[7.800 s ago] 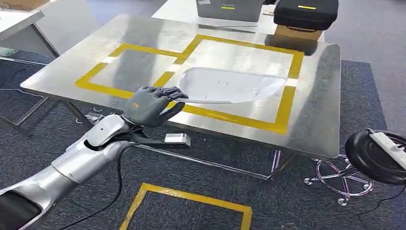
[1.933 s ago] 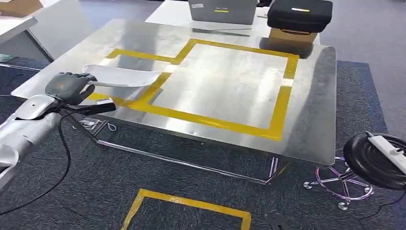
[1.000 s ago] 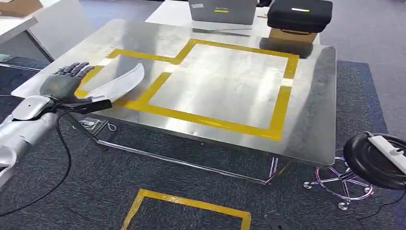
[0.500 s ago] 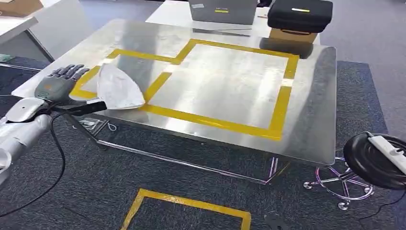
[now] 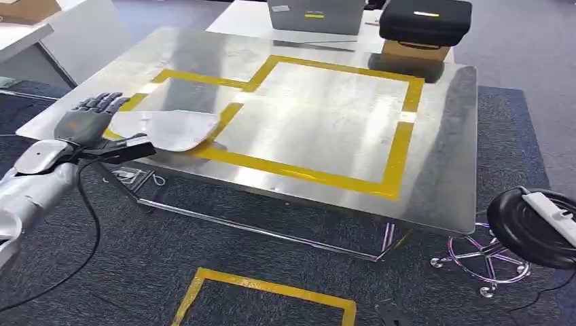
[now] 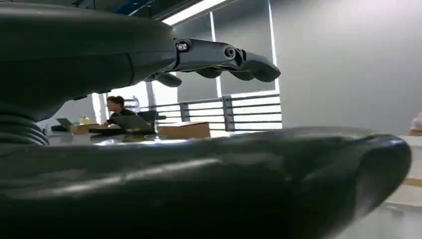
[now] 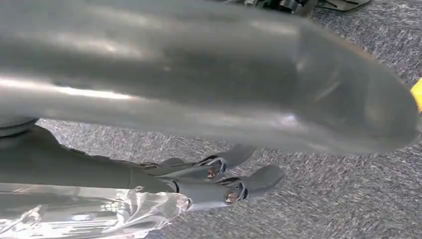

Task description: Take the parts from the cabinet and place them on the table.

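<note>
At the near left corner of the table, the left hand [image 5: 87,121] is spread flat with its fingers [image 5: 102,103] straight and apart, holding nothing. Just beside it, apart from the fingertips, the white part [image 5: 166,128] lies on the steel table [image 5: 441,149], resting across the near edge of the smaller yellow tape square [image 5: 197,77] and reaching onto the tape line that divides it from the larger yellow tape square [image 5: 401,149]. The silver left arm [image 5: 30,180] runs back from the hand toward the lower left, with a black cable looping below it.

From the left wrist view the left hand's fingers [image 6: 224,57] extend straight, well clear of the thick thumb. From the right wrist view the right hand [image 7: 209,174] hangs above grey carpet [image 7: 348,199], its fingers loosely extended with nothing between them, beside a crinkled clear plastic sheet [image 7: 84,211].

Beyond the table stand a grey case [image 5: 316,15], a black bag [image 5: 424,19] on a cardboard box [image 5: 414,49]. On the dark carpet lie a yellow tape outline [image 5: 265,292] and, to the right, a black stool [image 5: 530,227] carrying a white power strip [image 5: 550,204].
</note>
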Robot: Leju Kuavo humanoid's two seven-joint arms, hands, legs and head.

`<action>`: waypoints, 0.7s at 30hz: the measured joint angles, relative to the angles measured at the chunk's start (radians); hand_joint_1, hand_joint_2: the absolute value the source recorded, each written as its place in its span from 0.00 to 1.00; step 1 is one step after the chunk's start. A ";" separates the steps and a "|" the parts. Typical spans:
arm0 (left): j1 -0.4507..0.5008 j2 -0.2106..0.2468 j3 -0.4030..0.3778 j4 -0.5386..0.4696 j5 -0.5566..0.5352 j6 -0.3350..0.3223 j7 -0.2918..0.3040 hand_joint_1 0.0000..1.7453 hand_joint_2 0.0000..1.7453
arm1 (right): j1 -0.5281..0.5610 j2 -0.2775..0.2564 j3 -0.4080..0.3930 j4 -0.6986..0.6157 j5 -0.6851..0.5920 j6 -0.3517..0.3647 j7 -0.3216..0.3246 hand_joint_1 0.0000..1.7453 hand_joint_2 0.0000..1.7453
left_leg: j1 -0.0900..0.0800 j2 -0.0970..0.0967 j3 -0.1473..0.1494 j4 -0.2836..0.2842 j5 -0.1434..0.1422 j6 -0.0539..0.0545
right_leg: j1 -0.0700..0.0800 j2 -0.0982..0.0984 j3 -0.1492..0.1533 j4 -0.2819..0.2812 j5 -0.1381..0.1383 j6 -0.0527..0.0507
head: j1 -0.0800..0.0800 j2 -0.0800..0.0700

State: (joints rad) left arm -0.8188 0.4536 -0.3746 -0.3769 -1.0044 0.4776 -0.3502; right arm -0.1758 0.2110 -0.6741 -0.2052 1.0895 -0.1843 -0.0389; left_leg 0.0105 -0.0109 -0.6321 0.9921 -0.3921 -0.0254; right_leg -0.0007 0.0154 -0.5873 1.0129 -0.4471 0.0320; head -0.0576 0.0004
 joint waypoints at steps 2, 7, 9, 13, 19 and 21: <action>0.003 -0.006 0.006 0.000 0.005 0.000 -0.004 0.00 0.00 | 0.000 0.000 0.000 0.000 -0.002 0.000 0.000 0.00 0.00 | 0.000 0.000 0.000 0.000 0.000 0.000 | 0.000 0.000 0.000 0.000 0.000 0.000 | 0.000 0.000; 0.010 -0.024 0.030 -0.001 0.054 -0.021 -0.046 0.00 0.00 | 0.001 0.000 0.000 0.000 -0.007 -0.002 0.000 0.00 0.00 | 0.000 0.000 0.000 0.000 0.000 0.000 | 0.000 0.000 0.000 0.000 0.000 0.000 | 0.000 0.000; 0.015 -0.031 0.043 -0.005 0.065 -0.027 -0.055 0.00 0.00 | 0.002 0.000 0.000 0.000 -0.008 -0.003 0.000 0.00 0.00 | 0.000 0.000 0.000 0.000 0.000 0.000 | 0.000 0.000 0.000 0.000 0.000 0.000 | 0.000 0.000; 0.020 -0.039 0.053 -0.008 0.071 -0.028 -0.056 0.00 0.00 | 0.002 0.000 0.000 0.000 -0.009 -0.003 0.000 0.00 0.00 | 0.000 0.000 0.000 0.000 0.000 0.000 | 0.000 0.000 0.000 0.000 0.000 0.000 | 0.000 0.000; 0.027 -0.043 0.068 -0.011 0.083 -0.031 -0.065 0.00 0.00 | 0.003 0.000 0.000 0.000 -0.009 -0.004 0.000 0.00 0.00 | 0.000 0.000 0.000 0.000 0.000 0.000 | 0.000 0.000 0.000 0.000 0.000 0.000 | 0.000 0.000; 0.034 -0.043 0.070 -0.015 0.092 -0.031 -0.075 0.00 0.00 | 0.003 0.000 0.000 0.000 -0.010 -0.004 0.000 0.00 0.00 | 0.000 0.000 0.000 0.000 0.000 0.000 | 0.000 0.000 0.000 0.000 0.000 0.000 | 0.000 0.000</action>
State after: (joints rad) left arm -0.7849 0.4101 -0.3048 -0.3918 -0.9129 0.4471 -0.4254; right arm -0.1725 0.2110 -0.6741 -0.2052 1.0796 -0.1881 -0.0393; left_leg 0.0105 -0.0109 -0.6321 0.9921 -0.3921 -0.0254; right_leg -0.0006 0.0154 -0.5873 1.0129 -0.4471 0.0320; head -0.0576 0.0004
